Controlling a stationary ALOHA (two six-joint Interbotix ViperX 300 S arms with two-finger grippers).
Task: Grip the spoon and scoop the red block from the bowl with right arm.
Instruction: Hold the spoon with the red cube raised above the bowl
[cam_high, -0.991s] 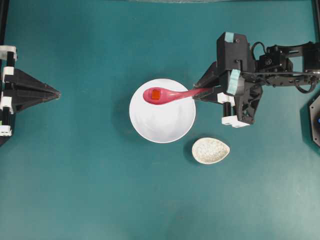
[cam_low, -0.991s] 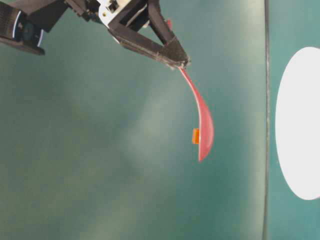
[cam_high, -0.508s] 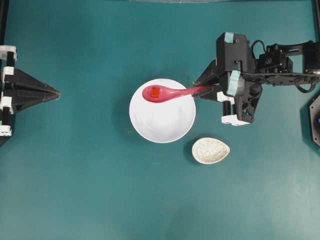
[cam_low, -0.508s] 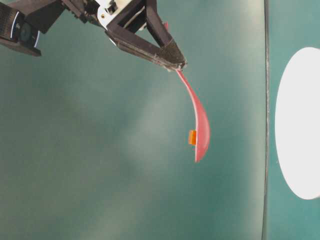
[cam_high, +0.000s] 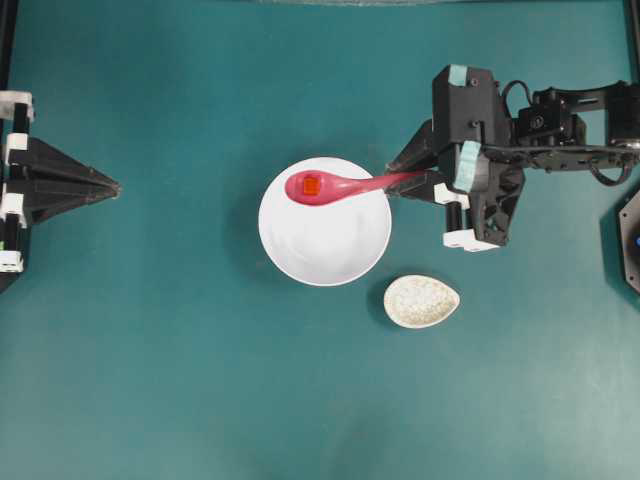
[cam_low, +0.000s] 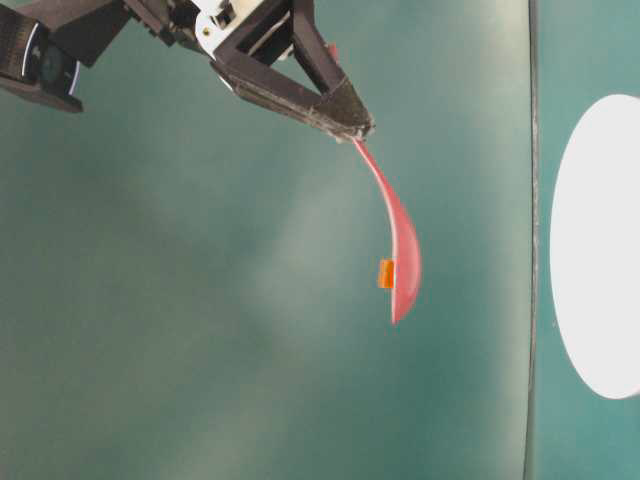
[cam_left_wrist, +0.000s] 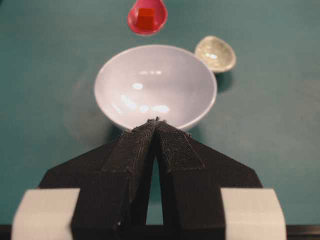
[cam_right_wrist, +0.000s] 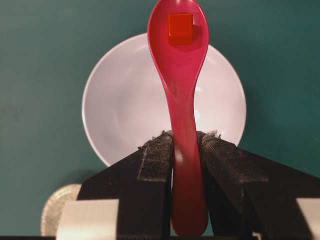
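A: Right gripper (cam_right_wrist: 186, 142) state?

B: Pads clamped on the spoon (cam_right_wrist: 181, 100) handle, jaws partly apart; block (cam_right_wrist: 180, 25) sits in the scoop.

A: Overhead?

B: Scoop reads as over the bowl (cam_high: 330, 245); table-level view shows spoon (cam_low: 400, 240) lifted clear of it; left wrist view shows left gripper (cam_left_wrist: 156, 122) closed, holding nothing, well off to the left of the bowl; speckled dish (cam_high: 421, 301) nearby.

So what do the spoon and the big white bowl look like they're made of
The spoon: glossy pink-red, smooth with soft highlights, probably plastic or melamine, possibly glazed ceramic. The bowl: plain white, shiny with sharp light reflections inside, likely glazed ceramic or hard plastic; the look leaves it open.
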